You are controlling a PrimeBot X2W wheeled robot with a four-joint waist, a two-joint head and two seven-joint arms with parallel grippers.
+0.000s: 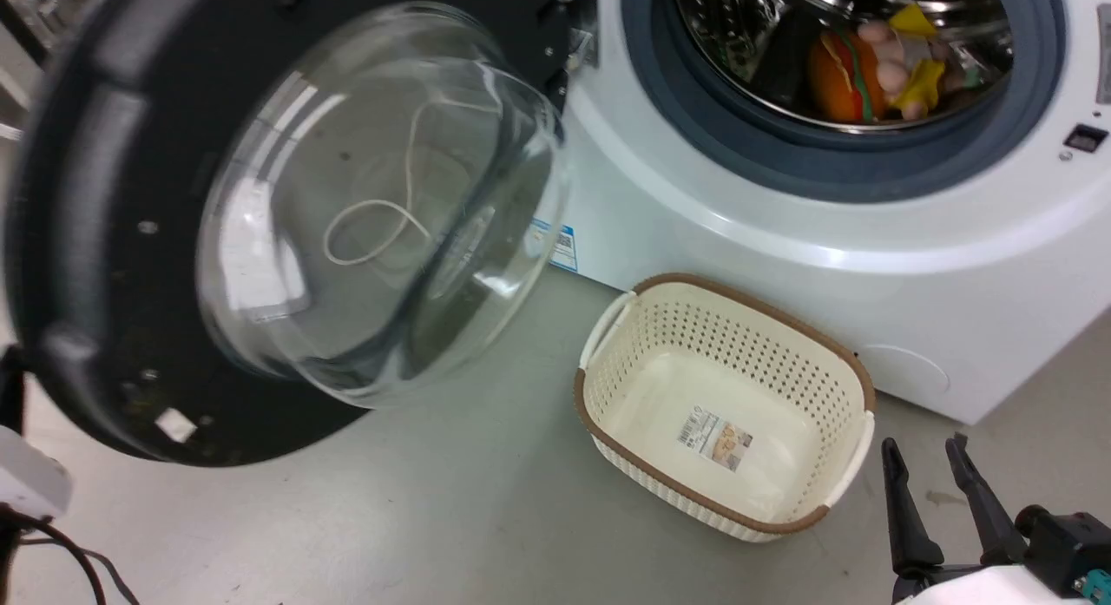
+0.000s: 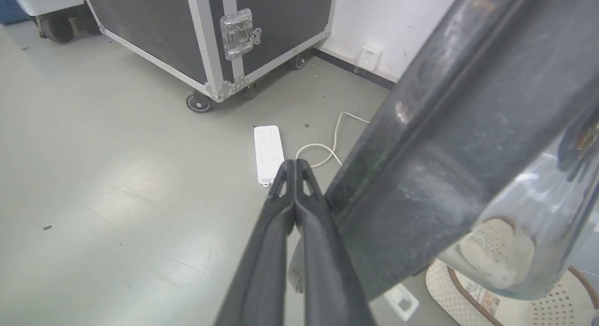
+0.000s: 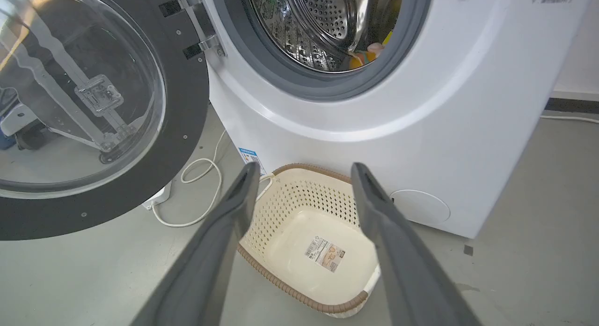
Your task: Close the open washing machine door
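Note:
The washing machine door [image 1: 113, 240] stands swung open at the left, its black ring facing me and its clear glass bowl [image 1: 382, 206] bulging out. In the right wrist view the washing machine door [image 3: 187, 106] hangs on hinges beside the white washing machine [image 3: 444, 106], whose drum holds colourful toys [image 1: 877, 62]. The washing machine [image 1: 781, 240] is at the right of the head view. My left gripper [image 2: 295, 163] is shut, empty, its fingers lying alongside the door's dark outer rim [image 2: 449, 143]; touching or not, I cannot tell. My right gripper [image 1: 924, 449] is open at the lower right, beside the basket.
A cream perforated basket [image 1: 608, 345] sits empty on the floor before the machine. A white power strip [image 2: 268, 153] and its cable [image 2: 323, 153] lie on the floor behind the door. A black wheeled flight case [image 2: 210, 31] stands farther off.

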